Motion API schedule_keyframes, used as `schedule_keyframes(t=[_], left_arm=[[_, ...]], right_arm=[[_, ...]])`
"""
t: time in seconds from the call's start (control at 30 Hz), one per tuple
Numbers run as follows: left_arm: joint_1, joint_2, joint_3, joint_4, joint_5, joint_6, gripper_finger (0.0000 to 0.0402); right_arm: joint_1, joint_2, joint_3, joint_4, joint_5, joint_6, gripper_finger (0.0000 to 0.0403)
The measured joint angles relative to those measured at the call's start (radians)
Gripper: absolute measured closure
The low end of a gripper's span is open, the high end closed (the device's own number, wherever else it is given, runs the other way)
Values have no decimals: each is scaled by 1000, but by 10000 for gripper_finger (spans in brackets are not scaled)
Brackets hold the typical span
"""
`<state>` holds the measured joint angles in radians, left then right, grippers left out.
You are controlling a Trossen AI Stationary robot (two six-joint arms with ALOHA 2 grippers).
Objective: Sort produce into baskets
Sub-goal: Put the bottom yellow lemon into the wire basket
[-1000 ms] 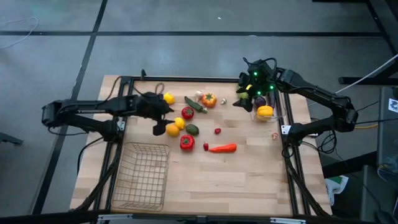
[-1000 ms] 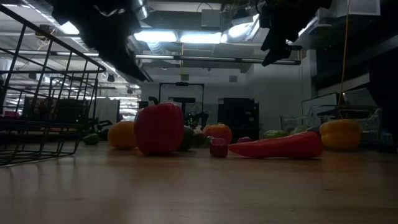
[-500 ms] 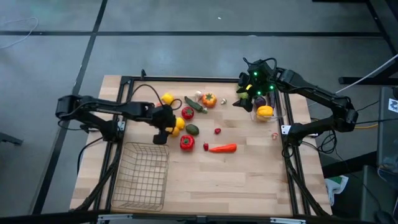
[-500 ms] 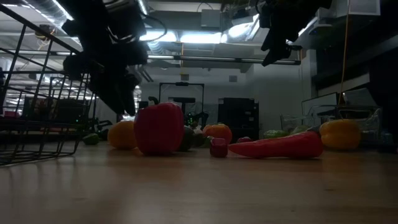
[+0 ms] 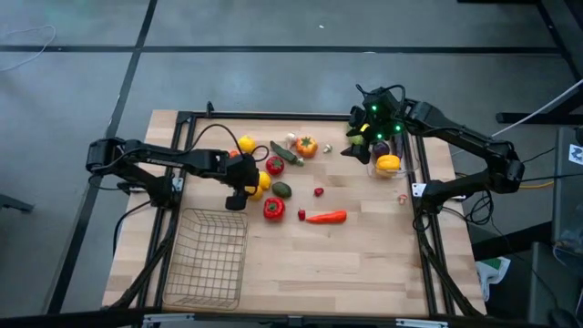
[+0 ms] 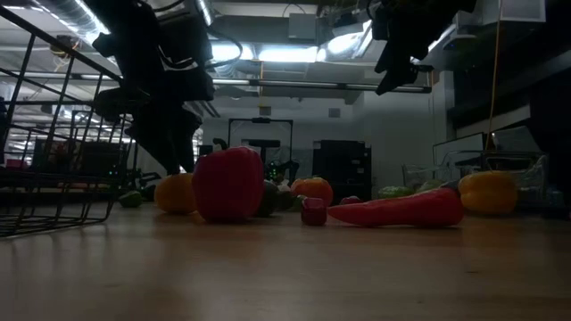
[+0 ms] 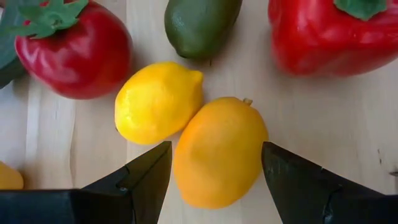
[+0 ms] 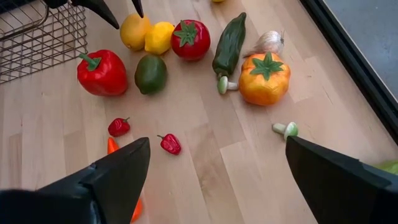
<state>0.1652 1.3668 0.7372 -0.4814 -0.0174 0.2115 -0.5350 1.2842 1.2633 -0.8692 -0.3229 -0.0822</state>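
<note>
Now my left claw [image 7: 214, 165] sits open around the orange lemon [image 7: 219, 151] on the bench [image 7: 336, 118]. My right claw [image 8: 217, 171] waits, wide open.

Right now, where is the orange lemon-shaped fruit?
In the left wrist view the orange fruit lies between the open left claw's fingers, touching the yellow lemon. In the high view it sits left of centre, above the wire basket.

You're looking at a lab or workshop: a framed wooden table [image 5: 364, 264] on grey concrete floor [image 5: 273, 82], ceiling strip lights [image 6: 268, 53] overhead and dark equipment racks [image 6: 343, 169] (dimly seen) behind.
</note>
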Motion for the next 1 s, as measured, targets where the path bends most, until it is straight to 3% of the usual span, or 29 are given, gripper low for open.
schedule_keyframes(t=[0.23, 0.73, 1.0], left_arm=[[0, 0, 27, -8, 0, 11, 156], [42, -1, 66, -108, -5, 212, 157], [39, 60, 66, -108, 1, 238, 157]], right_arm=[[0, 0, 0, 0, 0, 0, 31], [0, 0, 0, 0, 0, -1, 31], [0, 0, 0, 0, 0, -1, 31]])
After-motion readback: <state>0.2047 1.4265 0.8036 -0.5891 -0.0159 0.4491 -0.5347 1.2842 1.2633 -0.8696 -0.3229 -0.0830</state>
